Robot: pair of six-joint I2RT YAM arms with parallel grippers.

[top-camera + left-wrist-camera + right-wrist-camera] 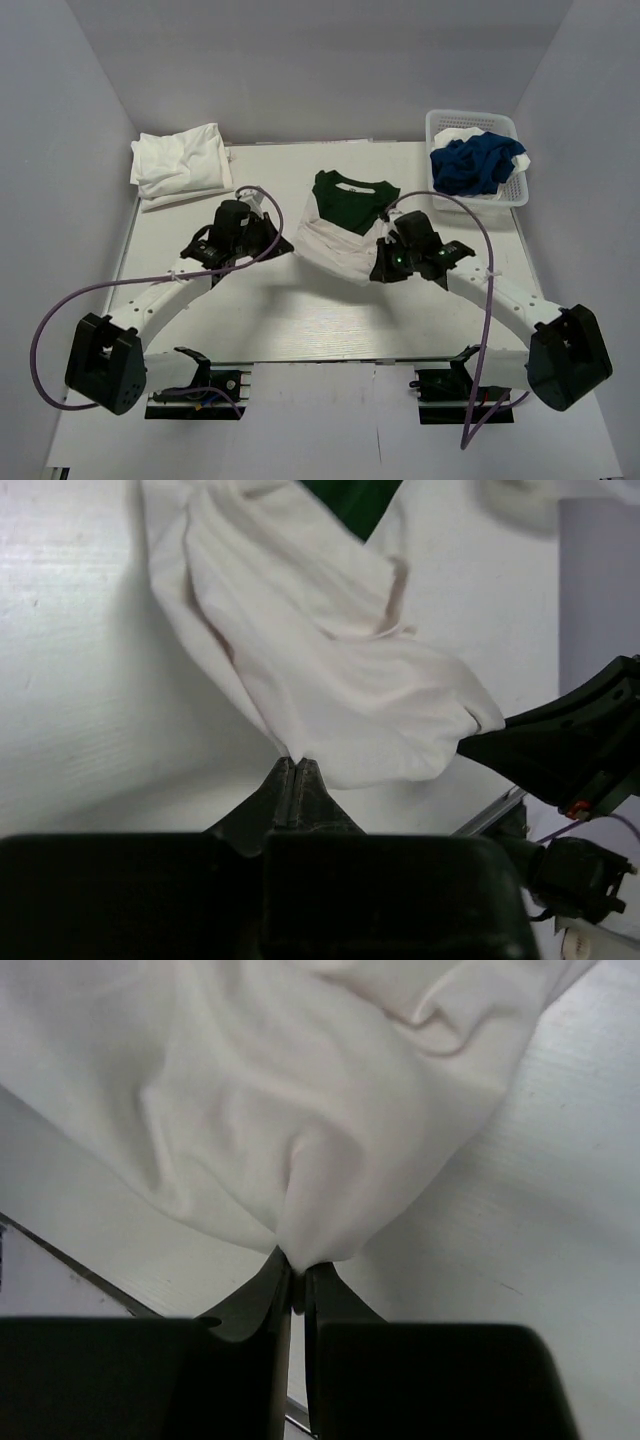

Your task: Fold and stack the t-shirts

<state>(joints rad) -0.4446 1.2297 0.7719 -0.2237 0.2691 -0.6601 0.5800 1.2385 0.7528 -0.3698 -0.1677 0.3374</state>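
Left gripper [297, 772]: jaws pressed together, pinching edge of white and dark green t-shirt [340, 680]. Right gripper [297, 1265]: pinching same shirt. Shirt bunched mid-table, its upper part dark green. 1 blue t-shirt [478, 165] in basket [440, 122], far right.

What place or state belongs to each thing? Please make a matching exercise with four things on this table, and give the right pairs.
Things:
1. blue t-shirt
2. dark green upper part of the middle t-shirt
3. folded white t-shirts
4. white lower part of the middle t-shirt

Places or states:
A. far left corner of the table
B. pinched by the left hand and the right hand
C. in the white basket
D. centre, joined to the white lower part

Pairs: 1-C, 2-D, 3-A, 4-B
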